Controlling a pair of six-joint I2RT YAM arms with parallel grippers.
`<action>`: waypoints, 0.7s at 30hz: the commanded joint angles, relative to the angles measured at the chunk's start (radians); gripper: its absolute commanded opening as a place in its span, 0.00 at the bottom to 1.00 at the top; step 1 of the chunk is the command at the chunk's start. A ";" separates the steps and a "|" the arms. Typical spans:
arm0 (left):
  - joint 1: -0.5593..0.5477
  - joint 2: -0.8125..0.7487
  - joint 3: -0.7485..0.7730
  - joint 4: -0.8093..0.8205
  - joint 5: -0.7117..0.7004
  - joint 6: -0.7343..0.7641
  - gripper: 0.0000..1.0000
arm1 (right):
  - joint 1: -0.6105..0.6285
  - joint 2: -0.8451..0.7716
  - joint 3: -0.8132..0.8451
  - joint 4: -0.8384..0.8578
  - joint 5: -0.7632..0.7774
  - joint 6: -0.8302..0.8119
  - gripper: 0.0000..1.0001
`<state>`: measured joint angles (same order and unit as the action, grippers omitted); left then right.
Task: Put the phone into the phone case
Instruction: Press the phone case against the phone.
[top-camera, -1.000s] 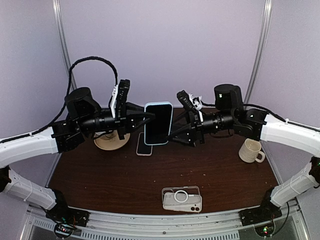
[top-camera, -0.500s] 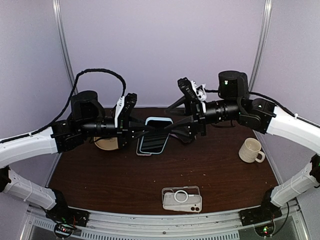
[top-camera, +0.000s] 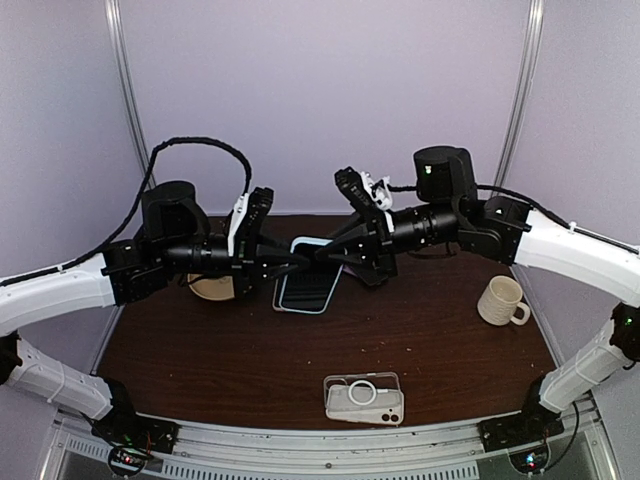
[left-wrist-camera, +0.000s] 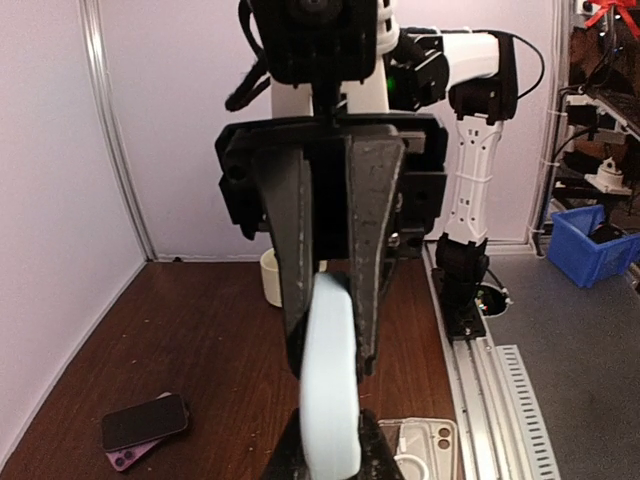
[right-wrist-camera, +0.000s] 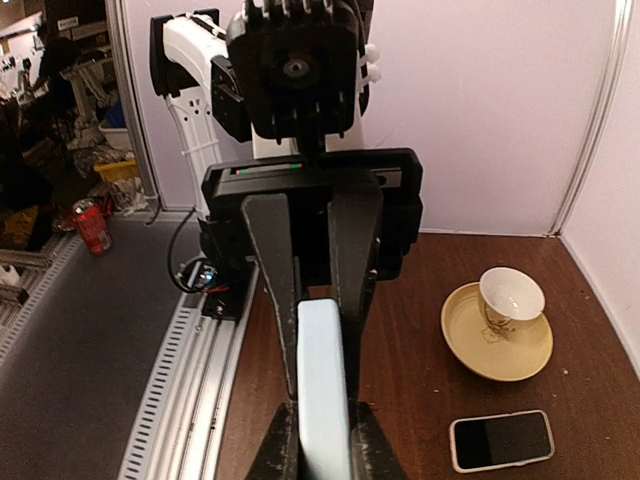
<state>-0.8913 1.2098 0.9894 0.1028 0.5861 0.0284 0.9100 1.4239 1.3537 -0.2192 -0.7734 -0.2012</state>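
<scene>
A light-blue phone (top-camera: 308, 278) with a dark screen hangs tilted above the back of the table, held between both arms. My left gripper (top-camera: 288, 262) is shut on its left edge, and the phone (left-wrist-camera: 330, 380) stands edge-on between those fingers (left-wrist-camera: 372, 445). My right gripper (top-camera: 336, 256) is shut on the opposite edge; the phone (right-wrist-camera: 322, 380) fills the gap between its fingers (right-wrist-camera: 283, 445). The clear phone case (top-camera: 363, 397), with a white ring inside, lies flat near the table's front edge, and its corner (left-wrist-camera: 425, 450) shows below the left gripper.
A second phone (left-wrist-camera: 145, 423) lies on a purple case on the table, and a third, white-rimmed (right-wrist-camera: 500, 440), is seen from the right wrist. A cup on a saucer (right-wrist-camera: 497, 345) stands at the back left, and a cream mug (top-camera: 500, 300) at the right.
The phone has swung from upright to a lower, flatter tilt. My right gripper moved left onto its free edge and closed on it. The left gripper kept its hold.
</scene>
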 joint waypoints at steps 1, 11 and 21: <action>-0.003 -0.022 0.042 0.113 0.024 -0.005 0.00 | 0.006 -0.008 0.023 0.014 -0.011 0.016 0.00; -0.002 -0.035 -0.006 0.104 0.000 -0.025 0.35 | 0.000 -0.088 -0.008 0.079 -0.026 0.038 0.00; -0.003 -0.085 -0.081 0.028 -0.043 -0.024 0.31 | -0.009 -0.105 0.008 0.075 -0.051 0.041 0.00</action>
<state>-0.8951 1.1416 0.9272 0.1314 0.5636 -0.0055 0.9070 1.3586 1.3415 -0.2131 -0.7933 -0.1757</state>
